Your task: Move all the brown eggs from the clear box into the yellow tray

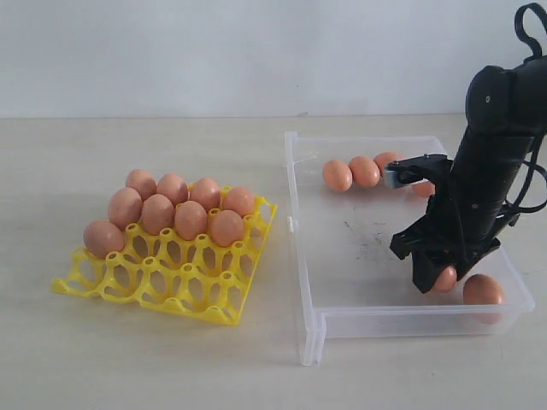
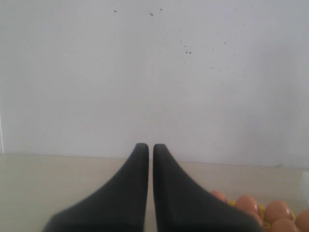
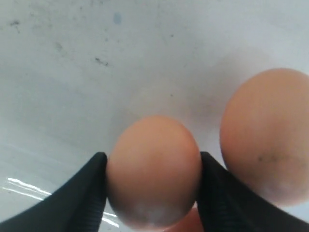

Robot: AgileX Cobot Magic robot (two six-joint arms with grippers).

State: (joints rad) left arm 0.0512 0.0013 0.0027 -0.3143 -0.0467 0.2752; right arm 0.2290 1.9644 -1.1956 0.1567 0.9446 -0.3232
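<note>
My right gripper (image 1: 440, 278) reaches down into the near right part of the clear box (image 1: 342, 256) and is shut on a brown egg (image 3: 153, 170), one black finger (image 3: 82, 198) on each side of it. A second egg (image 1: 483, 290) lies just beside it by the box's corner. Four more eggs (image 1: 363, 172) line the box's far wall, one half hidden behind the arm. The yellow tray (image 1: 171, 273) on the left holds several eggs (image 1: 175, 209) in its far rows. My left gripper (image 2: 150, 147) is shut and empty, out of the exterior view.
The tray's near rows of cups (image 1: 162, 282) stand bare. The box floor (image 1: 350, 248) between the far eggs and my right gripper is scuffed and bare. The pale tabletop (image 1: 145, 359) runs around both containers, with a white wall behind.
</note>
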